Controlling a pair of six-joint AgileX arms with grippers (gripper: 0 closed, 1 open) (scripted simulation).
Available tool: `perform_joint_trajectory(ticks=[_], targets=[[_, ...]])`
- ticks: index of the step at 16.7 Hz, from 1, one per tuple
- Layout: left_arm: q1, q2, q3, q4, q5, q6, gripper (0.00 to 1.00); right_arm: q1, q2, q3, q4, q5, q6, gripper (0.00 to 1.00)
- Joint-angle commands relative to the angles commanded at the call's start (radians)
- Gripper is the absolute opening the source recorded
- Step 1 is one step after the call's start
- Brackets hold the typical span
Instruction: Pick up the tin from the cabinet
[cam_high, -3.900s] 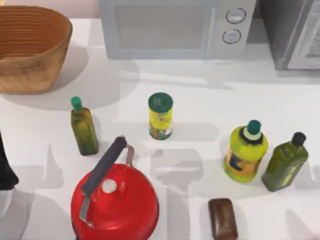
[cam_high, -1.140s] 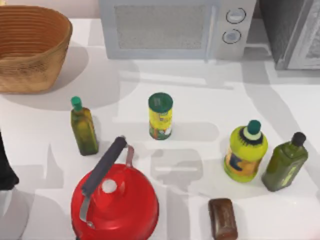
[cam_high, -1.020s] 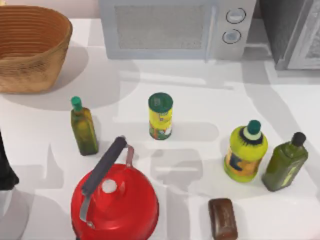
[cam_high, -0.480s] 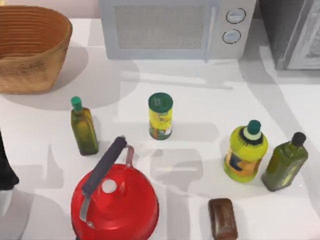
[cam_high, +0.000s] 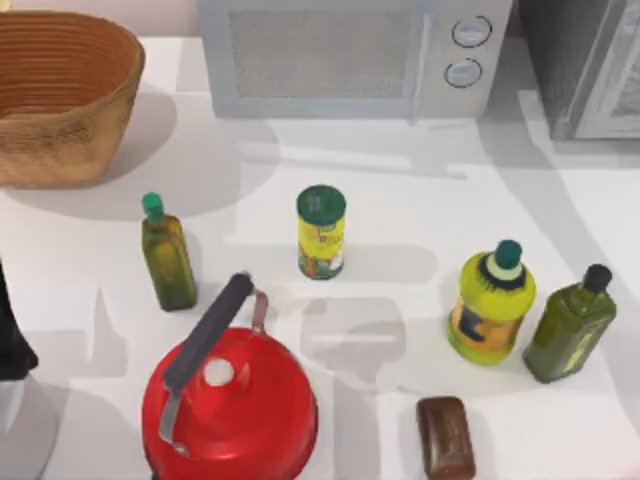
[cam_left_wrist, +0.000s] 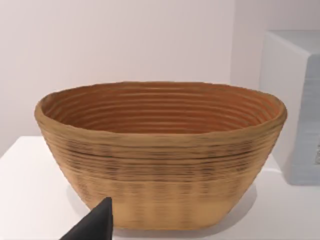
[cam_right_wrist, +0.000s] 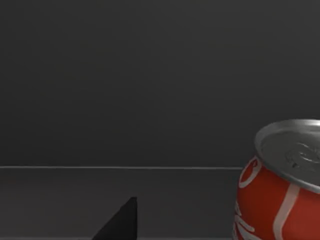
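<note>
The tin is a red drinks can with white lettering and a silver top. It stands upright on a dark shelf inside the dark-grey cabinet, which sits at the table's back right corner beside the microwave. In the right wrist view a black tip of my right gripper points into this dark space, beside the tin and apart from it. My left arm is parked at the table's left edge.
A wicker basket stands at the back left and a white microwave at the back middle. On the table are a red kettle, a yellow canister, two green bottles, a yellow bottle and a brown block.
A grey shadow on the right of the table has lengthened toward the cabinet. Nothing on the table has moved, and the left arm has stayed in place.
</note>
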Motion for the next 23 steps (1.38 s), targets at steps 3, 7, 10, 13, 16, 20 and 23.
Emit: perform_joint_trajectory(ticks=[3,7,10,13,16,20,23], targets=[[0.000,0.000,0.000,0.000,0.000,0.000,1.00,0.000,0.000,0.000,0.000,0.000,0.000,0.47],[0.000,0.000,0.000,0.000,0.000,0.000,1.00,0.000,0.000,0.000,0.000,0.000,0.000,0.17],[0.000,0.000,0.000,0.000,0.000,0.000,1.00,0.000,0.000,0.000,0.000,0.000,0.000,0.00],[0.000,0.000,0.000,0.000,0.000,0.000,1.00,0.000,0.000,0.000,0.000,0.000,0.000,0.00],[0.000,0.000,0.000,0.000,0.000,0.000,1.00,0.000,0.000,0.000,0.000,0.000,0.000,0.00],[0.000,0.000,0.000,0.000,0.000,0.000,1.00,0.017,-0.016,0.002,-0.016,0.016,0.001,0.00],[0.000,0.000,0.000,0.000,0.000,0.000,1.00,0.107,-0.106,0.001,-0.108,0.105,0.000,0.00]])
